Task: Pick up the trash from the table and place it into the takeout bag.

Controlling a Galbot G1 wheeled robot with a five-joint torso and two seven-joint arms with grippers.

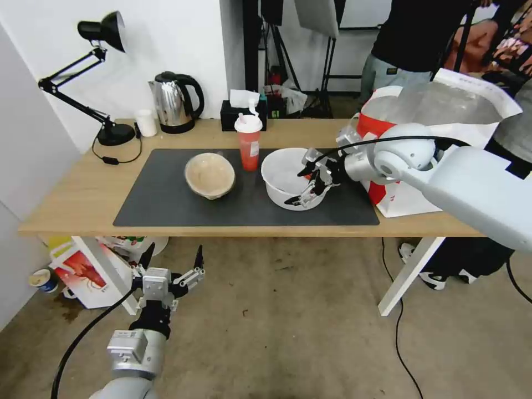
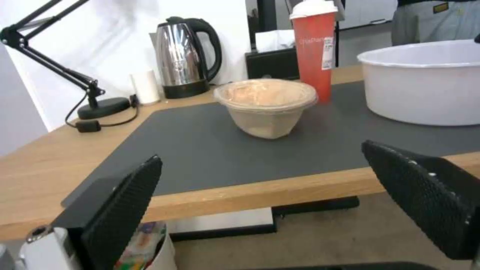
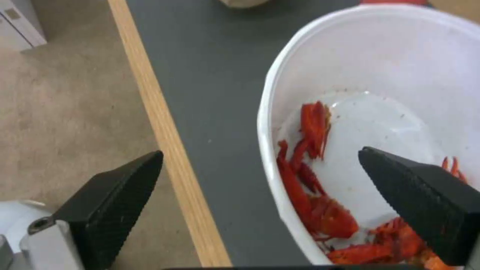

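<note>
Head view: right gripper [image 1: 312, 183] hangs over the near right rim of the wide white bowl [image 1: 282, 174], which sits on the dark grey mat [image 1: 166, 205] toward the right end of the table [image 1: 72, 194]. Its fingers are spread, one over the inside of the bowl and one outside the wall, so the rim runs between them. The takeout bag [image 1: 443, 105] stands open just to the right of the bowl, behind the right arm, which makes this arm the nearer one for both bowl and bag. The red drink cup [image 1: 249, 144] and the beige lidded bowl [image 1: 210, 175] stand further left on the mat. The left gripper [image 1: 169, 266] is parked low in front of the table edge, fingers spread and holding nothing.

Left wrist view: the left fingers [image 2: 122, 204] frame the table edge from slightly above its level, with the beige lidded bowl [image 2: 265, 107] straight ahead, the red drink cup [image 2: 314, 48] behind it and the wide white bowl [image 2: 425, 82] off to one side.

Right wrist view: one black finger [image 3: 425, 202] hovers over the crayfish scraps [image 3: 320, 195] inside the wide white bowl [image 3: 380, 56], the other finger [image 3: 107, 210] outside it over the table edge and floor. The bowl wall lies between them, nearer the inner finger, so the closing pinch would likely need that wall better centred.
</note>
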